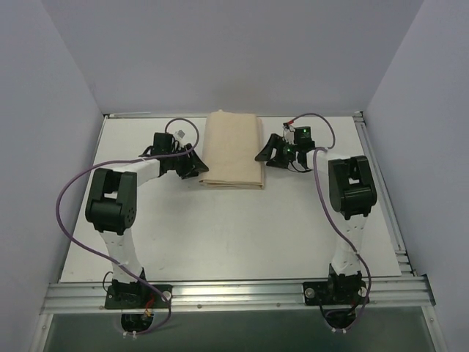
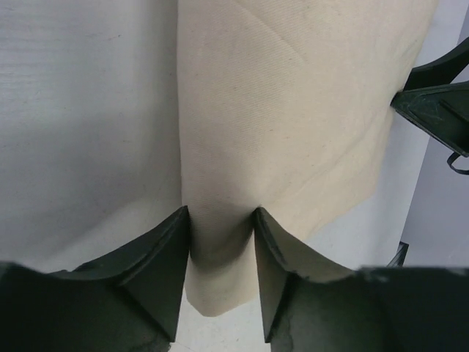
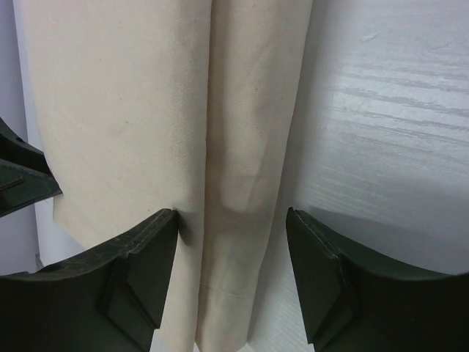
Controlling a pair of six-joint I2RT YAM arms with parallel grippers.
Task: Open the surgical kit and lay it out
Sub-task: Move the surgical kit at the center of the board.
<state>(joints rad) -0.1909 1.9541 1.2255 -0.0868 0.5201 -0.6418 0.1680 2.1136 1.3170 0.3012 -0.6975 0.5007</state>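
Note:
The beige cloth wrap [image 1: 233, 149] lies as a folded bundle at the far middle of the white table. My left gripper [image 1: 196, 166] is at the bundle's left near corner. In the left wrist view [image 2: 220, 213] its jaws are drawn in on a bunched fold of the cloth [image 2: 293, 110]. My right gripper [image 1: 262, 156] is at the bundle's right edge. In the right wrist view [image 3: 233, 213] it is open and straddles the cloth's edge fold [image 3: 249, 147], one finger on the cloth and one over the table. The steel tray and instruments are hidden.
Grey walls close in the table [image 1: 220, 235] on the left, right and back. An aluminium rail [image 1: 234, 293] runs along the near edge by the arm bases. Purple cables [image 1: 66, 191] loop beside each arm.

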